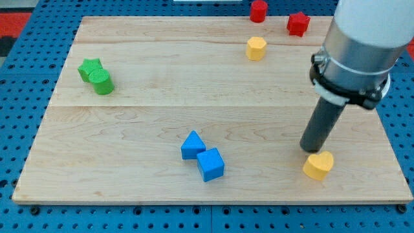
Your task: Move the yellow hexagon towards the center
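Observation:
The yellow hexagon [256,48] lies near the board's top edge, right of the middle. My tip [310,150] rests on the board at the lower right, far below the hexagon and somewhat to its right. The tip stands just above and left of a yellow heart [318,166], very close to it; I cannot tell whether they touch. The rod rises up and to the right into the grey arm body [362,45].
A red cylinder [259,11] and a red star [298,23] lie at the top edge above the hexagon. A green star [90,68] and green cylinder [102,83] touch at the left. A blue triangle [192,145] and blue cube [210,164] lie bottom centre on the wooden board [162,103].

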You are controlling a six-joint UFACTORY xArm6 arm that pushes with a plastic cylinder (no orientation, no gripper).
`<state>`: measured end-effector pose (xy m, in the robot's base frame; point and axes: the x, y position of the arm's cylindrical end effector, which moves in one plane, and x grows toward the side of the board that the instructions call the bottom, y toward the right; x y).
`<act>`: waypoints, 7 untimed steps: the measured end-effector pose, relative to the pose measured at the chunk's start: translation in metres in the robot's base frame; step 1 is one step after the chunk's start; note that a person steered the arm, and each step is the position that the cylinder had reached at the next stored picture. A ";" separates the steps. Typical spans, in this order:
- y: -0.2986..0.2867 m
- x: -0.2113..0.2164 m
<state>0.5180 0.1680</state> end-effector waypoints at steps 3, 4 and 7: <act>0.000 -0.230; -0.088 -0.247; -0.170 -0.173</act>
<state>0.3455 -0.0024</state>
